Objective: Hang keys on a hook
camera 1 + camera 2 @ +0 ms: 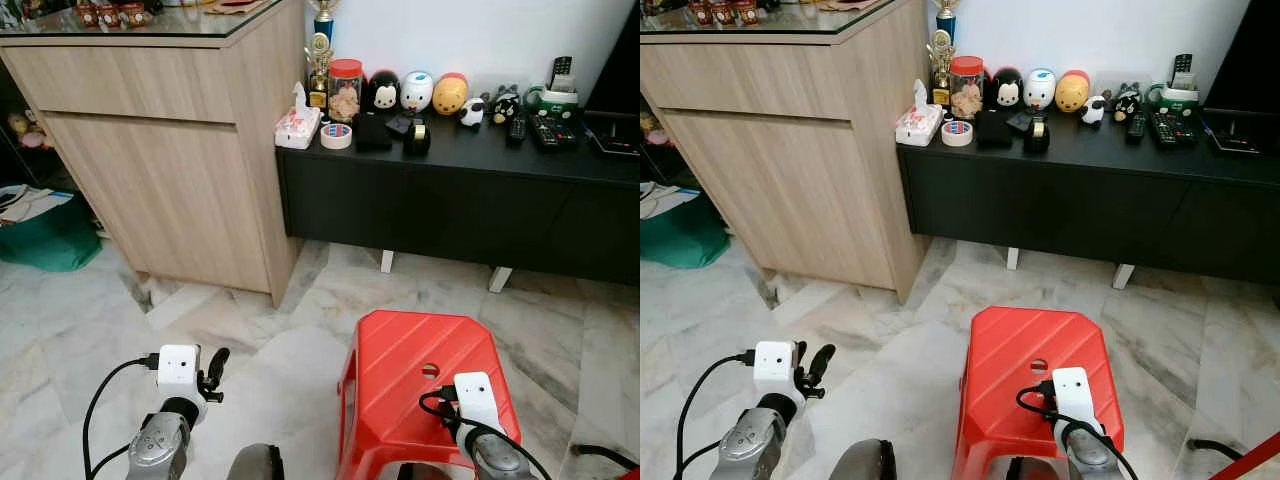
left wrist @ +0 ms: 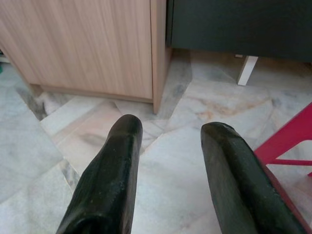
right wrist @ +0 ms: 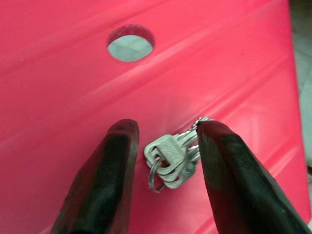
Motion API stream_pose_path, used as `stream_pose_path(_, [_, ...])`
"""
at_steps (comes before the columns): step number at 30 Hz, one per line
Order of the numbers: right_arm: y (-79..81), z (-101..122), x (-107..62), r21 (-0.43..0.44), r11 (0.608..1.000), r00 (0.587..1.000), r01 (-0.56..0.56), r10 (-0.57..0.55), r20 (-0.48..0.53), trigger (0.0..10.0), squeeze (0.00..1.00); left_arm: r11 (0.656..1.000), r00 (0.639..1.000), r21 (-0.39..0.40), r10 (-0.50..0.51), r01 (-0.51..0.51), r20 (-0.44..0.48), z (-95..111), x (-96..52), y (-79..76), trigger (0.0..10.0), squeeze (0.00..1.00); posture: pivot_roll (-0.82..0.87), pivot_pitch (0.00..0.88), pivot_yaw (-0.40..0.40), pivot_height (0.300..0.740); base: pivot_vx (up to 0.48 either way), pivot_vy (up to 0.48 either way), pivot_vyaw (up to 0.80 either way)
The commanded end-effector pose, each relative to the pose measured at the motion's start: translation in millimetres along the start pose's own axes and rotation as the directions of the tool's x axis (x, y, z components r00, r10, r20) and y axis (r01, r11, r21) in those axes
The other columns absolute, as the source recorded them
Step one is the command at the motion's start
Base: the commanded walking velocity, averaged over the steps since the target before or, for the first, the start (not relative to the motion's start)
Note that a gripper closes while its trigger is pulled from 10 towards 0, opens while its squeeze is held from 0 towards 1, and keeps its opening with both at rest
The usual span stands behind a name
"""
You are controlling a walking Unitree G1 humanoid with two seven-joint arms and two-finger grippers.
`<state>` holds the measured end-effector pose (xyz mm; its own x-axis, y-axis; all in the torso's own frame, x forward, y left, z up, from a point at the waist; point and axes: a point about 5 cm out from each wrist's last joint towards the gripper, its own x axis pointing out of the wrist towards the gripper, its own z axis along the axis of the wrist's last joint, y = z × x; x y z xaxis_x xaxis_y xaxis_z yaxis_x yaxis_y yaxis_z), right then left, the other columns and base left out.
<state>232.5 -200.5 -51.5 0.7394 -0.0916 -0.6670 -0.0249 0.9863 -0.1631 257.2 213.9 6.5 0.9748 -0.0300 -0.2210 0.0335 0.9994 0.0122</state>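
A small bunch of silver keys point(image 3: 171, 159) on a ring lies on top of the red plastic stool point(image 1: 400, 355), a little nearer me than the stool's round hole point(image 3: 130, 43). My right gripper point(image 3: 166, 131) hovers low over the stool, open, with the keys between its two black fingers point(image 3: 105, 180). One finger is at the keys' edge and the other stands apart from them. My right wrist point(image 1: 476, 402) is over the stool's near part. My left gripper point(image 2: 170, 130) is open and holds nothing, well above the marble floor to the left of the stool, where its fingers point(image 1: 214, 368) point forward.
A light wood cabinet point(image 1: 170, 170) stands ahead on the left. A low black sideboard point(image 1: 460, 200) along the white wall carries jars, figurines, tape rolls and remotes. A green bag point(image 1: 45, 240) sits at the far left. Marble floor point(image 1: 280, 340) lies between me and the furniture.
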Motion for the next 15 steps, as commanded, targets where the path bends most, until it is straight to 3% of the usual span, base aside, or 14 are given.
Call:
stream_pose_path(1, [3.1,1.0,0.5,0.002,1.000,1.000,-0.018,0.018,-0.004,10.0,0.00,1.000,1.000,0.014,0.005,-0.005,0.010,2.5,1.4,2.2,10.0,0.00,0.02,0.000,0.006,0.617,0.000,0.000,0.00])
stream_pose_path(15, [-1.2,-5.4,-0.1,-0.049,0.999,0.998,0.011,-0.014,-0.059,10.0,0.00,1.000,1.000,0.012,0.012,-0.012,0.005,0.8,0.9,2.0,10.0,0.00,0.02,0.000,0.000,0.617,0.000,0.000,0.00])
